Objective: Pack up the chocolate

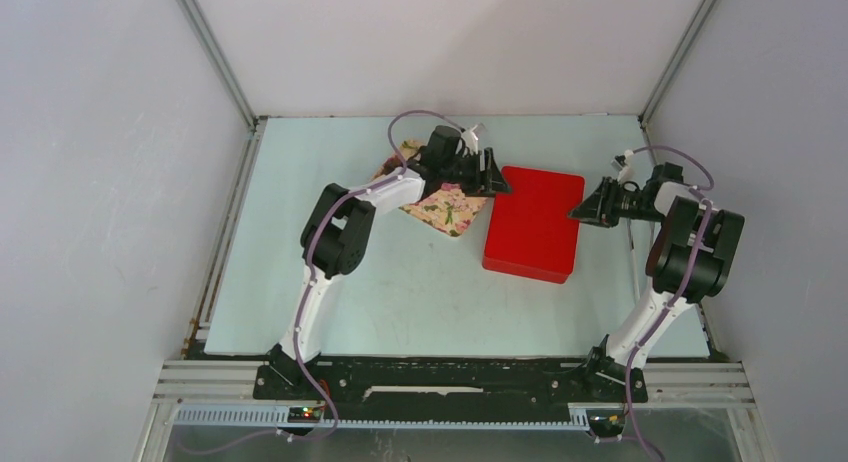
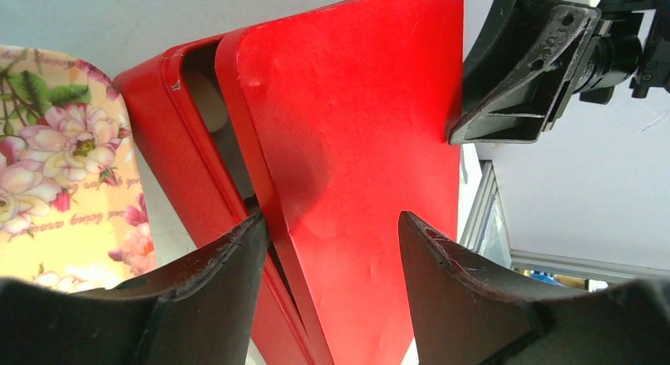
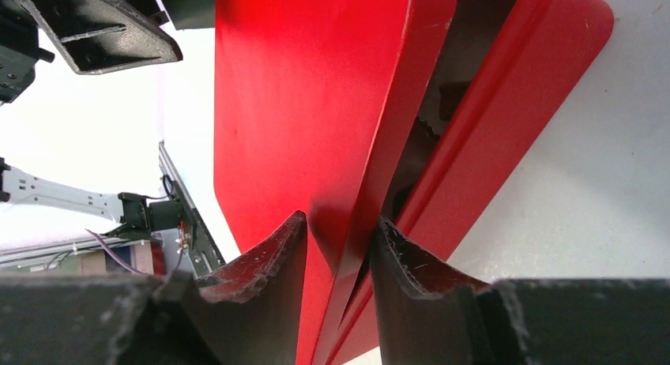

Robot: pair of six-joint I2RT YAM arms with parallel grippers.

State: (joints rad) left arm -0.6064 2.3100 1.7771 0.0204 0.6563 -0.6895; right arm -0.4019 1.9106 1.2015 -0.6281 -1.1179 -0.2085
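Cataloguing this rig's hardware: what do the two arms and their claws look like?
The left arm and right arm share white links, bulky black joints and looping lilac cables. The left claw and right claw are matte black, with wedge-shaped fingers scuffed pale at the edges.

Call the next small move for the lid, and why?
Probably ease the lid down square onto the base. It sits askew, a gap showing the inside. The left gripper straddles one edge, jaws wide; the right gripper brackets the opposite rim closely, grip unclear.
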